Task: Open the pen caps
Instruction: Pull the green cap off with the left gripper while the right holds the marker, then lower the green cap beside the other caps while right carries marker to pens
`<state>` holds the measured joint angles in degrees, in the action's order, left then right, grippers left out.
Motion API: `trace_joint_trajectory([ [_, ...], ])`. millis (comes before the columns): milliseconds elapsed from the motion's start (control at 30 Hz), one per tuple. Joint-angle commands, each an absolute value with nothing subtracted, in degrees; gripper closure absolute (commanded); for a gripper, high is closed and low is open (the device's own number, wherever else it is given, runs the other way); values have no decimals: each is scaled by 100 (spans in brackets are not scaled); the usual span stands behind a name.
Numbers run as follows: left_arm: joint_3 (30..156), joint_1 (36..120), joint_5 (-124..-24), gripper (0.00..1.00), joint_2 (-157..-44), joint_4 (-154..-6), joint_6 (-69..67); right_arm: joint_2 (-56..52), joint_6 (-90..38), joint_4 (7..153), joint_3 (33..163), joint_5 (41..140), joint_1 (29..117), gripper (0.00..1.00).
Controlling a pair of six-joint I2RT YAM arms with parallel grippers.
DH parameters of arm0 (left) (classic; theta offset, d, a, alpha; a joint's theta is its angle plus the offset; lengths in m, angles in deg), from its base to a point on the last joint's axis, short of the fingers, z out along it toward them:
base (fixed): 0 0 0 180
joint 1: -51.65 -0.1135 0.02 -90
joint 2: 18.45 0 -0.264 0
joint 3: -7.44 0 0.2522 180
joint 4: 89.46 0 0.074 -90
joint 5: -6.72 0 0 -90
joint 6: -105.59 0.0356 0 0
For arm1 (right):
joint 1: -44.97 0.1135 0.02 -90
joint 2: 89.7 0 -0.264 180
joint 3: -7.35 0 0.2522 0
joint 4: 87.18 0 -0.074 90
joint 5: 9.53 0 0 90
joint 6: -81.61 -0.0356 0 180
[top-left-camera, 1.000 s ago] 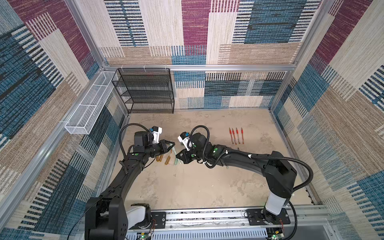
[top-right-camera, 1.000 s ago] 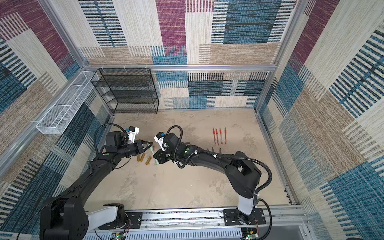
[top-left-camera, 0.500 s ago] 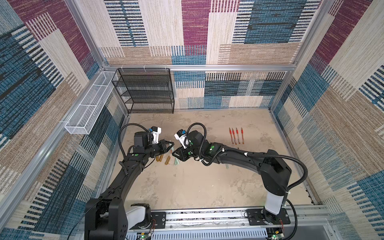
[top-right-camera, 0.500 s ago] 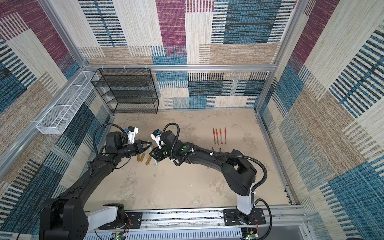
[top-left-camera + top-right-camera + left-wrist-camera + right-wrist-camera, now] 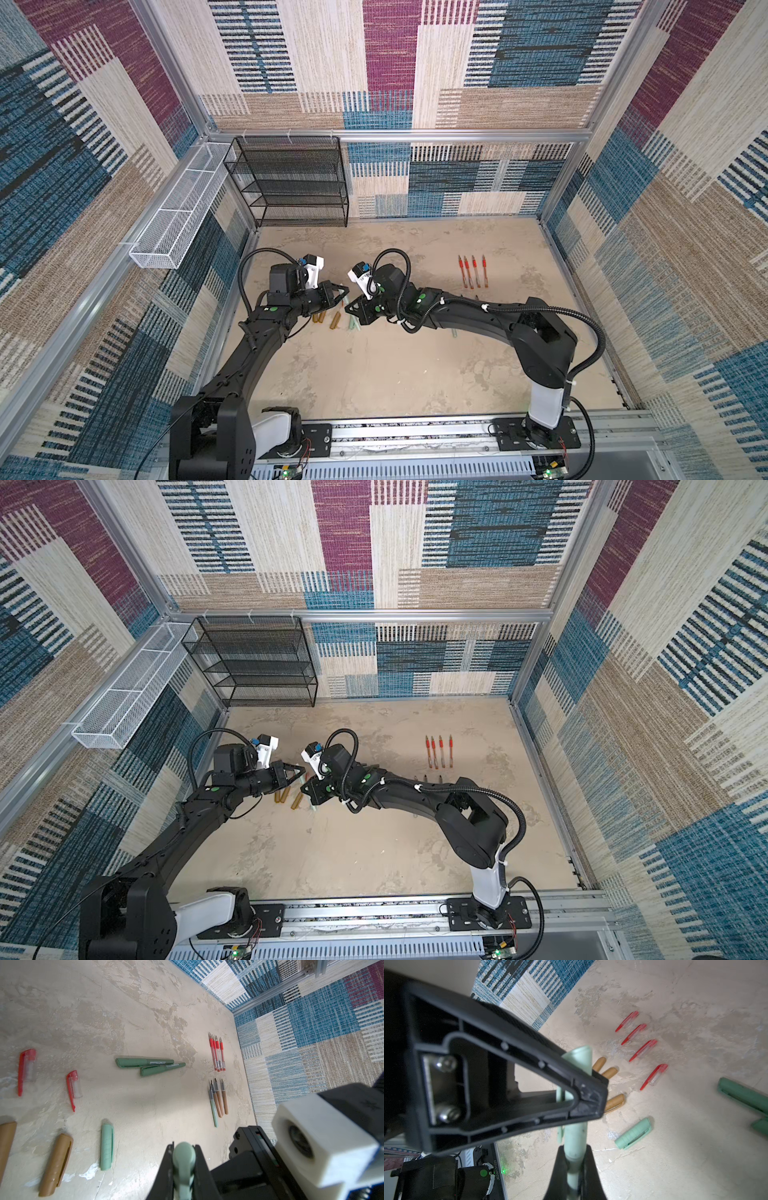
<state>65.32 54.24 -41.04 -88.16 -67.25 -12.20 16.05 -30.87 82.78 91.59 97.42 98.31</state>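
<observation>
Pinched in left claw [image 5: 184, 1147]: mint cap [image 5: 184, 1159]. Pinched in right claw [image 5: 575, 1148]: mint pen barrel [image 5: 574, 1157] of the same pen, held above bench [image 5: 145, 1022]. Lying below: four red caps [image 5: 641, 1049], three bronze caps [image 5: 614, 1101], loose mint cap [image 5: 633, 1133]. Nearby: two dark green markers [image 5: 145, 1061], caps on.

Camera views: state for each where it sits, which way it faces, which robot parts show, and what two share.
Top views: high above the front rail, facing down onto the table; left arm and right arm show.
Left wrist: on the left arm, facing across the table toward the red pens; left fingers, right wrist camera.
Right wrist: on the right arm, facing the red caps; right fingers, left fingers.
Shared: both wrist views show the clamped mint pen.
</observation>
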Motion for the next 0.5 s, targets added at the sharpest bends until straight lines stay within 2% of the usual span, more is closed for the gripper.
trace_joint_trajectory([
  [0,6732,5323,-4542,100,-8934,-6877,-1216,1092,-3441,7921,8001,9723,9834,100],
  [200,6777,5326,-4474,100,-9217,-6959,-1319,234,-3608,8044,6947,9408,9752,100],
  [300,6978,5602,-4540,100,-9405,-6512,-964,-225,-3754,7749,6682,9175,9526,100],
  [467,7077,6293,-5384,100,-9848,-5859,-14,-969,-3915,7450,6207,8993,8863,100],
])
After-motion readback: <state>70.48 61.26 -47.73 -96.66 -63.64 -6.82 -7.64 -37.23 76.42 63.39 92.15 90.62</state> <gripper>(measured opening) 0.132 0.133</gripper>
